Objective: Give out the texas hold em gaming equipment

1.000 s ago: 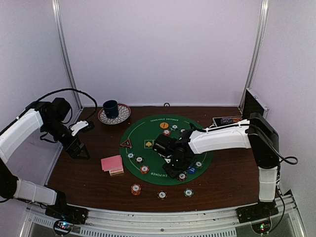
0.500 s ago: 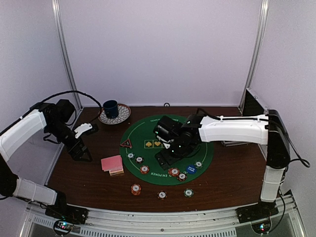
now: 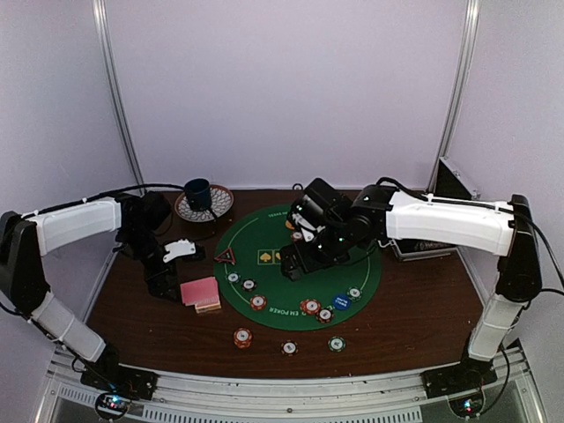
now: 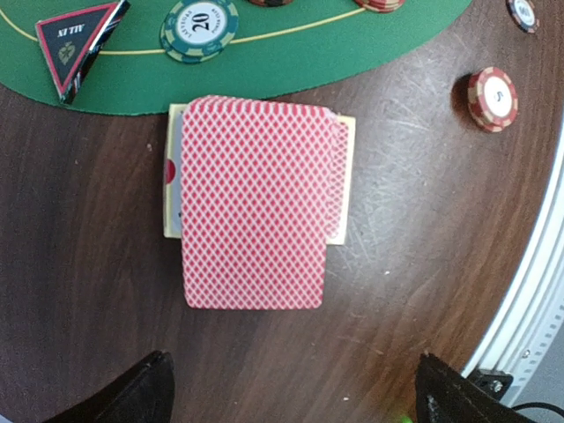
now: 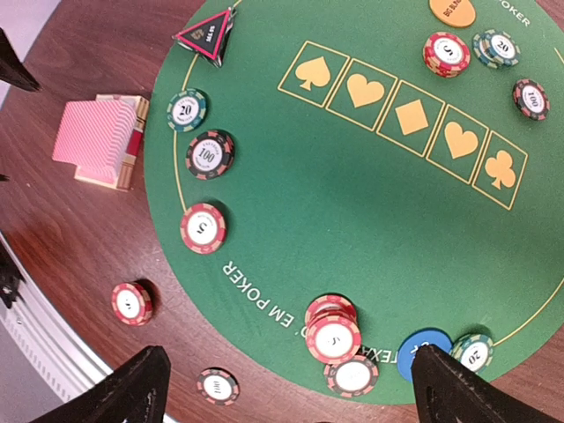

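A stack of pink-backed cards [image 4: 256,203] lies on the brown table just left of the round green mat [image 3: 273,238]. My left gripper [image 4: 295,397] hovers open just short of the cards, with nothing between its fingers. My right gripper [image 5: 291,392] hangs open above the mat's middle, holding nothing. On the mat's front part sit two stacked red chips [image 5: 333,333], a dark chip [image 5: 352,376] and the blue button [image 5: 421,351]. Several other chips ring the mat. The black-red triangular marker [image 5: 207,35] lies at the mat's left edge and the orange button [image 5: 452,11] at its far side.
A dark blue cup [image 3: 197,192] stands on a patterned saucer [image 3: 216,207] at the back left. A metal case [image 3: 421,242] lies at the right behind my right arm. Three loose chips [image 3: 289,347] lie on the wood near the front rail [image 3: 291,388].
My right gripper opened, left a red chip on the mat's front part and rose toward the mat's middle. My left arm swung right, up to the cards.
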